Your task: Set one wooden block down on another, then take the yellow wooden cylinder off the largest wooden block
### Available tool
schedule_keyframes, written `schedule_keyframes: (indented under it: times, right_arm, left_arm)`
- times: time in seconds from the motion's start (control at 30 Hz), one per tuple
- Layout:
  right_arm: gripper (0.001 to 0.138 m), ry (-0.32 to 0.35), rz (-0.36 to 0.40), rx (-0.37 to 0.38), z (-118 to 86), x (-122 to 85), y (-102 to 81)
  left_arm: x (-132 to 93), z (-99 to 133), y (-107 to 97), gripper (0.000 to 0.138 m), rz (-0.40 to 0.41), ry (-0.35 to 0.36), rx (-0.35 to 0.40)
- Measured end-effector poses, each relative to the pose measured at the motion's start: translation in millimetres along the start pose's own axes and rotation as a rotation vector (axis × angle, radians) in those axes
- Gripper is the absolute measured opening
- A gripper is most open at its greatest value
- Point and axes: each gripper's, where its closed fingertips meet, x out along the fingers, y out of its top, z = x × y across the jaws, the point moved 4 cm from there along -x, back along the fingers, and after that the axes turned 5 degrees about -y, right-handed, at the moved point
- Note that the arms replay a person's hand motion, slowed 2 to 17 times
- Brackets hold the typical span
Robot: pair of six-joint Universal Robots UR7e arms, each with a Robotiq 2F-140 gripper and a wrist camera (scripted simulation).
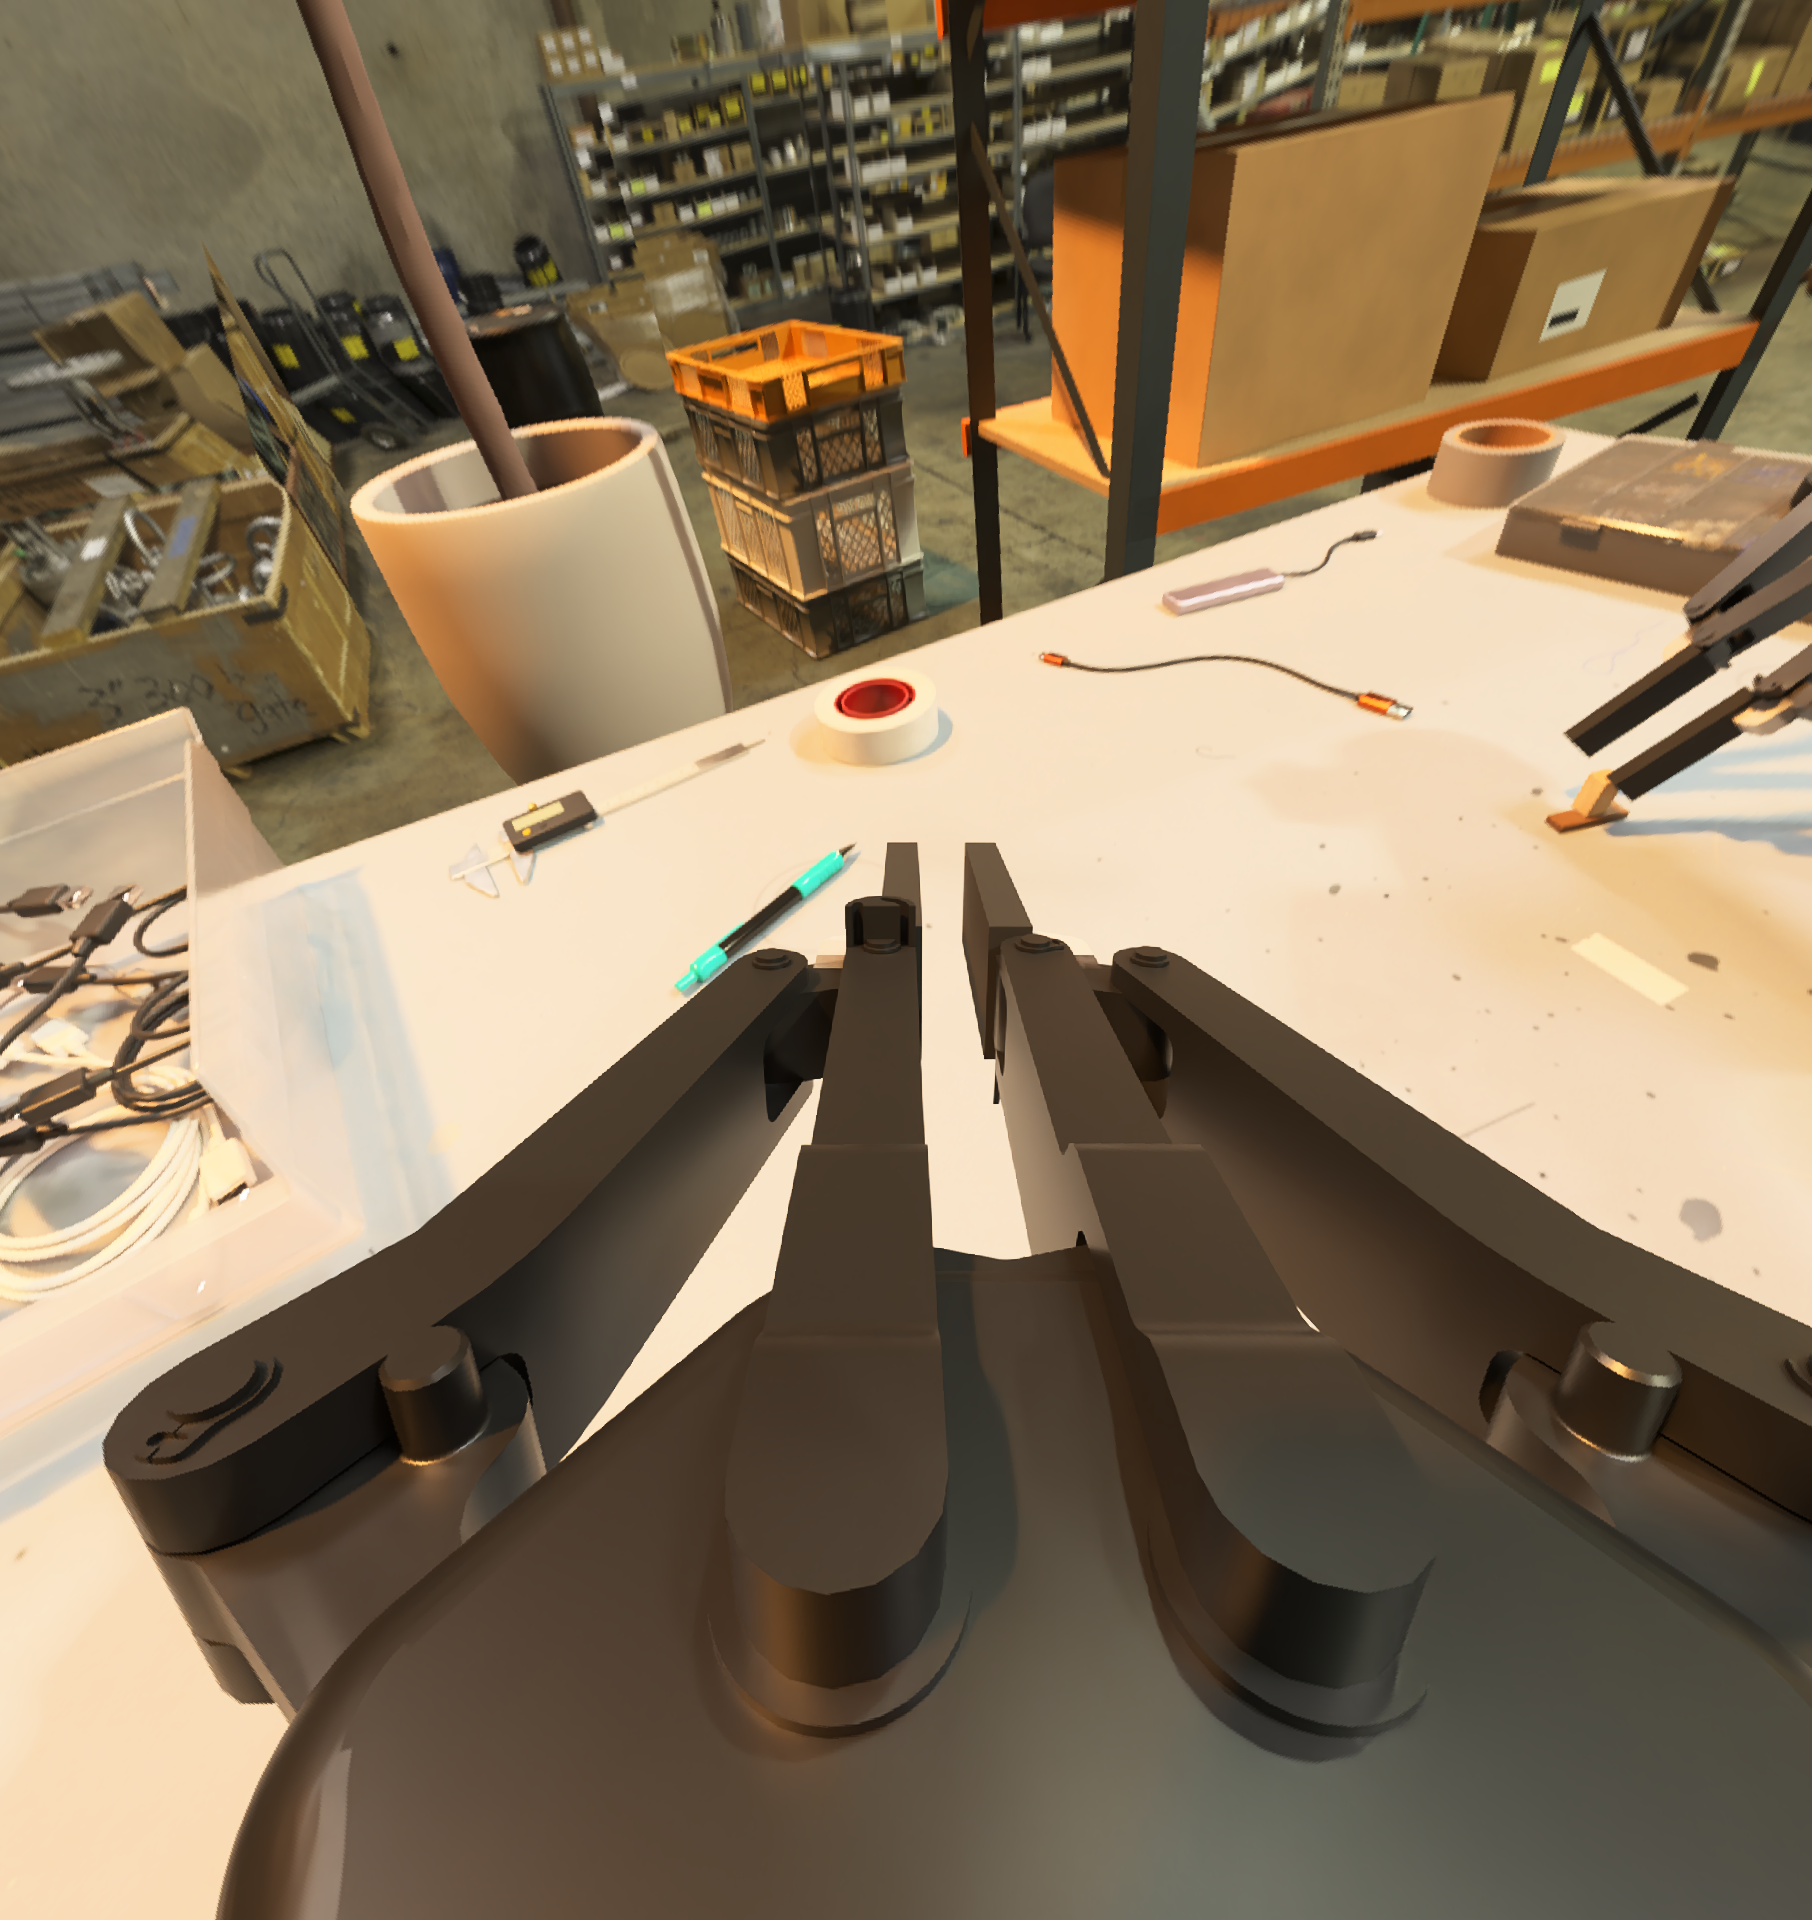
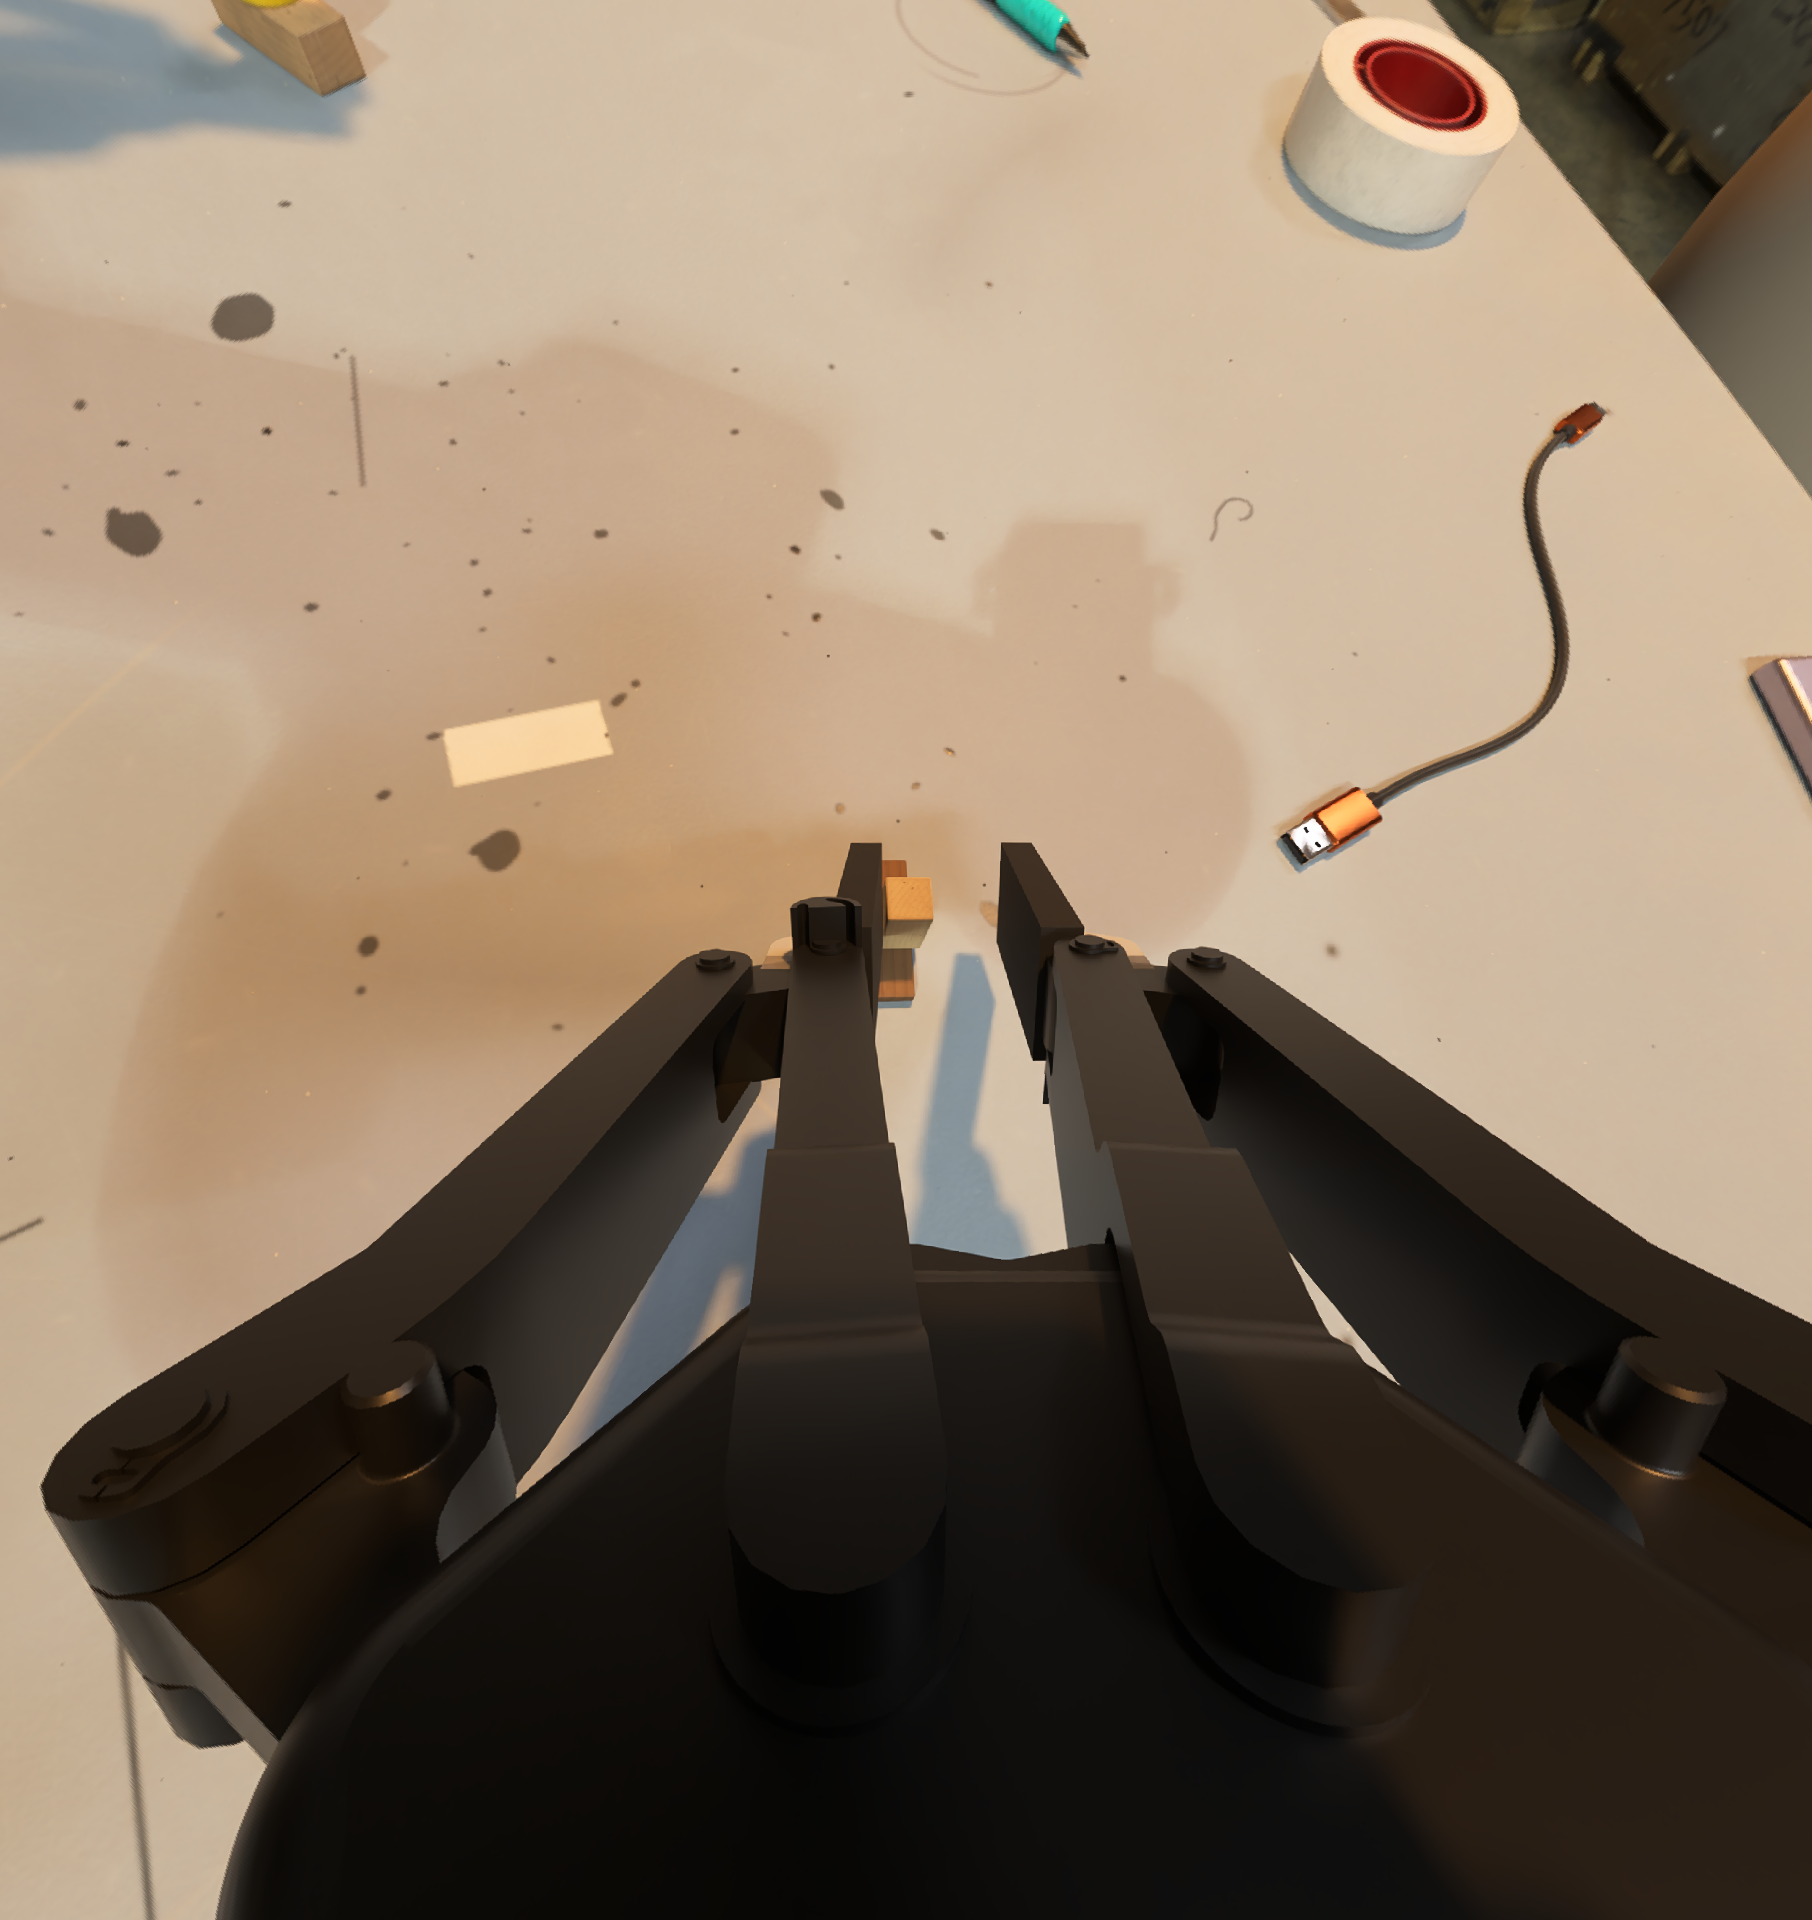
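The right gripper [image 2: 933,883] is hanging low over the white table [image 2: 1089,416] with its fingers apart, holding nothing. A small light wooden block [image 2: 907,902] is sitting on a flat brown wooden block [image 2: 897,977], right beside the left finger. Far off at the top edge, the yellow wooden cylinder [image 2: 268,3] is resting on a bigger wooden block [image 2: 304,47]. The left gripper [image 1: 941,883] is nearly closed and empty, near a teal pen [image 1: 767,920] and a roll of tape [image 1: 876,717].
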Motion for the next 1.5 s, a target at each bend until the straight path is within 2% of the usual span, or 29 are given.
schedule_keyframes:
  times: [0.3, 0.53, 1.03, 1.5]
  right_arm:
    - [0.031, -0.036, 0.065, 0.038, 4, -7, 4.9]
    - [0.031, -0.067, 0.126, 0.067, 6, -14, 10.0]
    - [0.031, -0.119, 0.221, 0.109, 6, -31, 14.8]
    - [0.031, -0.141, 0.251, 0.132, 4, -42, 9.9]
  left_arm:
    - [2, -12, -23, 0.016, -0.165, -0.039, -0.001]
    - [6, -11, -37, 0.019, -0.27, -0.082, 0.028]
    - [16, 15, -61, 0.024, -0.496, -0.271, 0.119]
    - [26, 45, -82, 0.033, -0.686, -0.382, 0.209]
